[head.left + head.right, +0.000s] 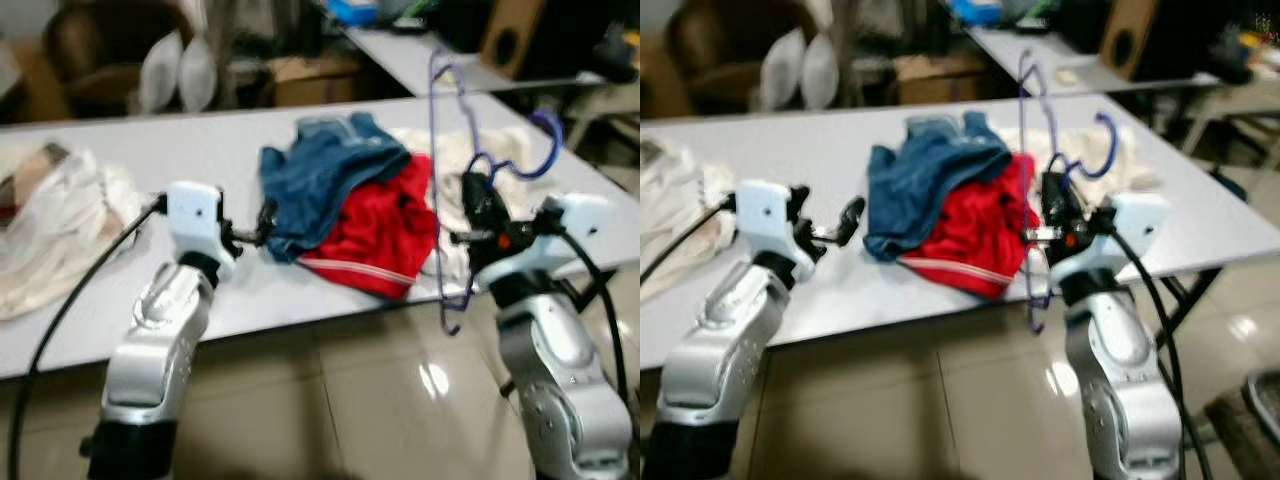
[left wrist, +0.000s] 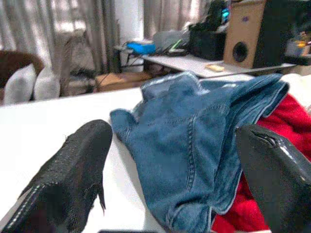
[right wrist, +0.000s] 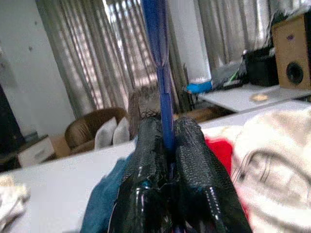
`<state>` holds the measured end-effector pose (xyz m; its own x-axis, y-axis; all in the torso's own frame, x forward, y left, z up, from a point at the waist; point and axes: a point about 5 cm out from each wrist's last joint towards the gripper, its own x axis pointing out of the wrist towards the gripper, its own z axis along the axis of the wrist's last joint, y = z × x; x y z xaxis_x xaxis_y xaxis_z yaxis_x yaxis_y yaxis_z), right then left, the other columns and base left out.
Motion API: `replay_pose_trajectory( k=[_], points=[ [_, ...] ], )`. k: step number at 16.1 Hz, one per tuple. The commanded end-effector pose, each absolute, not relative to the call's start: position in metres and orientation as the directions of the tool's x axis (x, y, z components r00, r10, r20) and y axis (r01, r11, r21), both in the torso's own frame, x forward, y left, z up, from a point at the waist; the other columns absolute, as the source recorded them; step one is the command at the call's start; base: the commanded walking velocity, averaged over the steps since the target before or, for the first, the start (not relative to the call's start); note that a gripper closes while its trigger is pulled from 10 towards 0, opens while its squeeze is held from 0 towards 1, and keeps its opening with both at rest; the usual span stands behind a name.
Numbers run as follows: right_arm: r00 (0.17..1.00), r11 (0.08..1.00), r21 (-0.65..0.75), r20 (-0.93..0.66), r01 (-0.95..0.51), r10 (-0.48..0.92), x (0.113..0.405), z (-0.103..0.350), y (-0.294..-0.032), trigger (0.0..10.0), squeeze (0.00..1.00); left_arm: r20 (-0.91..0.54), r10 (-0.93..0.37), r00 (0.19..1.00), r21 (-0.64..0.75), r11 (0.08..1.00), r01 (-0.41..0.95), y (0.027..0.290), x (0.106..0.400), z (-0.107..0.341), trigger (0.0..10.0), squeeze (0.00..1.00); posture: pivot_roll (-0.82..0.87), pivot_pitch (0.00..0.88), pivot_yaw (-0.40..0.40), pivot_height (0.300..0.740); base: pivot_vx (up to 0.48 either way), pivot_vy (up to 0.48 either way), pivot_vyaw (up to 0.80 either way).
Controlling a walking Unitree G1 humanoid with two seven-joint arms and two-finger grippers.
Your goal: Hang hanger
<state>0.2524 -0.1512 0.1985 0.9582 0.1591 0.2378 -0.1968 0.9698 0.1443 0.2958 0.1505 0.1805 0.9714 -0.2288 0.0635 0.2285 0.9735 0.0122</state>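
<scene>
Nothing readable turns up anywhere. The blue jeans [image 1: 325, 175] and red garment [image 1: 380, 235] on the table [image 1: 200, 150] carry no legible label, and the wooden speaker [image 2: 245, 36] on the far table to the right bears only a small mark (too blurred to make out).

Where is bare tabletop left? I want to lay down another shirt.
Bare table runs between the cream cloth at the left end and the denim garment, behind the open left gripper. The right half is crowded: denim, red garment, white garment, and the blue hanger in the right gripper.
</scene>
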Motion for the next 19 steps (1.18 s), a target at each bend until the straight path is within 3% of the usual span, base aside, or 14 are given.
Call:
replay_pose_trajectory(
  k=[1,6,13,19],
  points=[
    [0.954,0.959,0.152,0.222,-0.238,0.201,0.254,0.198,-0.145,10.0,0.0,0.049,-0.199,0.979,0.025,0.98,0.198,0.158,0.295,0.179,10.0,0.58,-0.05,0.009,0.024,0.74,0.0,0.27,0.0],
    [0.979,0.971,0.128,0.071,-0.201,0.193,0.255,0.169,-0.152,10.0,0.0,0.047,-0.203,0.978,0.028,0.979,0.201,0.156,0.297,0.179,10.0,0.58,-0.06,0.009,0.037,0.74,0.0,0.274,0.0],
    [0.979,0.978,0.048,0.025,-0.203,0.202,0.251,0.161,-0.155,10.0,0.0,0.044,-0.204,0.978,0.024,0.979,0.203,0.156,0.297,0.179,10.0,0.58,-0.06,0.013,0.036,0.74,0.0,0.273,0.0],
    [0.981,0.977,0.097,0.065,-0.19,0.184,0.253,0.167,-0.155,10.0,0.0,0.037,-0.19,0.981,0.021,0.982,0.189,0.158,0.295,0.177,10.0,0.58,-0.05,0.013,0.028,0.74,0.0,0.273,0.0]
  ],
)
